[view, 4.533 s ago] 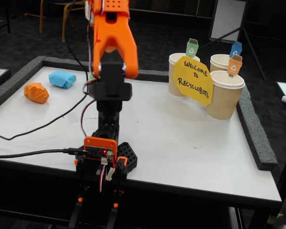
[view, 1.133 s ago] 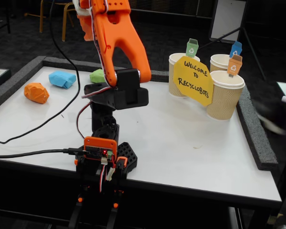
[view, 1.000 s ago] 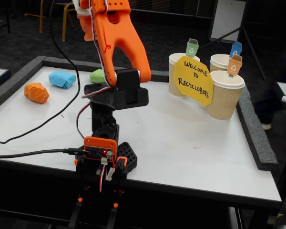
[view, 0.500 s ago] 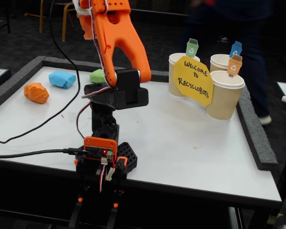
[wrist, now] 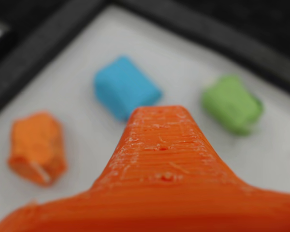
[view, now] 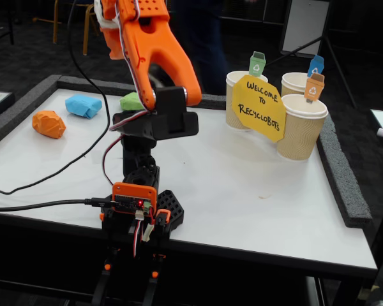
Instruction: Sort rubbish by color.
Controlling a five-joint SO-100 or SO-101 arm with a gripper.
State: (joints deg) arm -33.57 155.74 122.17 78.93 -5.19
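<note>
Rubbish first, from the wrist view: three crumpled lumps on the white table [wrist: 82, 159], all blurred. Orange lump [wrist: 36, 147] low on the left, light blue lump [wrist: 125, 87] above centre, green lump [wrist: 232, 103] off to the right, each well apart from the others with bare tabletop between. A dark raised border [wrist: 34, 58] runs just beyond them. One orange finger [wrist: 164, 159] fills the foreground, and whether the fingers are wide or narrow, I cannot tell.

Over to the fixed view: orange lump [view: 49, 123] and blue lump [view: 83, 106] sit in the far left corner near the grey foam border [view: 335, 172], the green lump [view: 132, 101] peeking out behind the arm [view: 150, 57]. Plenty of open white surface on the right. Three paper cups [view: 300, 127] with a yellow welcome sign [view: 260, 107] crowd the far right corner. The arm rises tall from its base [view: 137, 204], upper link leaning left out of frame; the gripper itself is partly hidden behind it here. Black cables [view: 45, 172] trail leftward.
</note>
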